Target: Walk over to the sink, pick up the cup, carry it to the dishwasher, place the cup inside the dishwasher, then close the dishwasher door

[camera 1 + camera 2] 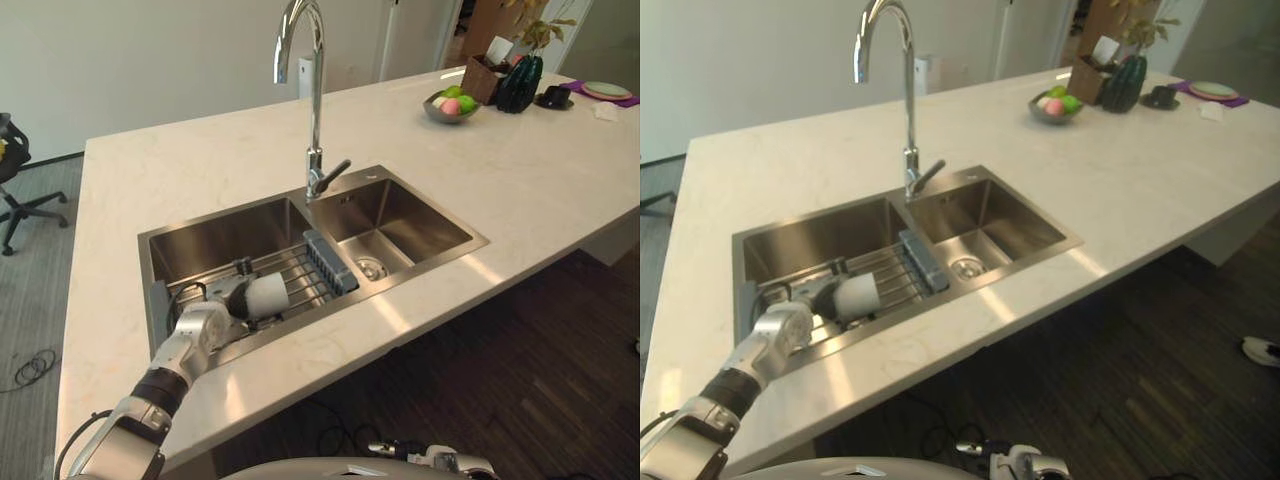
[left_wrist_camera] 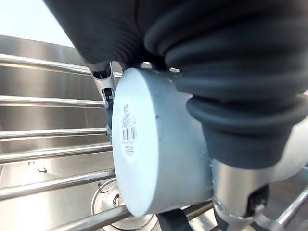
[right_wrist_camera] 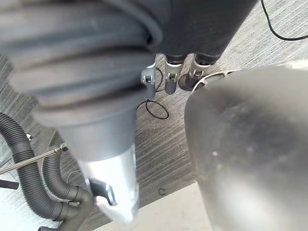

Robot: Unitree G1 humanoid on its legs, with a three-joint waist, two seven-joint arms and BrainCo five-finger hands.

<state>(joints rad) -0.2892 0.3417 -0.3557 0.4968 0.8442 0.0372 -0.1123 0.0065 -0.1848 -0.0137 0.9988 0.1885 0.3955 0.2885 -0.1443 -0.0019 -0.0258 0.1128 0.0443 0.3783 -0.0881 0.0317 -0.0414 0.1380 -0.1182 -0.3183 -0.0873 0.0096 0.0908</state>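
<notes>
1. Left hand (image 1: 212, 322): fingers and thumb curled round the white cup (image 1: 268, 296), low in the left basin of the sink (image 1: 420, 268).
2. White cup: lying sideways, held between fingers and thumb.
3. Wire rack (image 1: 305, 272): bars directly beneath the fingertips; contact with the cup cannot be told.
4. Faucet (image 1: 313, 100): well beyond the fingertips.
5. Right hand (image 3: 111, 185): grip cannot be told.

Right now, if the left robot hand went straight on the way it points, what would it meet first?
The white cup: the left robot hand is closed round it at the sink rack. Beyond the cup probably comes the grey end piece, though depth is unclear.
</notes>
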